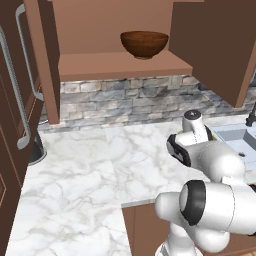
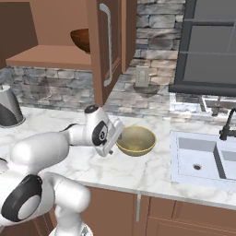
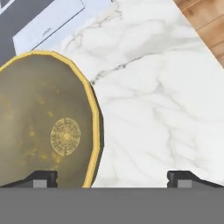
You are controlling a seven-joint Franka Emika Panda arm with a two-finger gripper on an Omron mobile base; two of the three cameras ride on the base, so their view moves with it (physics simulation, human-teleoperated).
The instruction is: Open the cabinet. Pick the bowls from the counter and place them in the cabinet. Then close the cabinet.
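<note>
I had the cabinet (image 1: 115, 65) open at the top of the left base view, with the dark wooden bowl (image 1: 144, 44) upright on its shelf, upper centre of the frame. One door (image 2: 110, 46) hung open at the top centre of the right base view, its silver handle facing me. The pale bowl (image 2: 136, 140) sat on the marble counter (image 2: 152, 170) near the middle of that frame, just left of the sink (image 2: 203, 161). My gripper (image 3: 112, 177) hung over the bowl's rim — one fingertip (image 3: 43, 177) low at the left above the bowl's inside, the other low at the right above bare marble (jaws spread wide, nothing between them). In the right base view the hand sat just left of the bowl; whether it touched, I could not tell.
</note>
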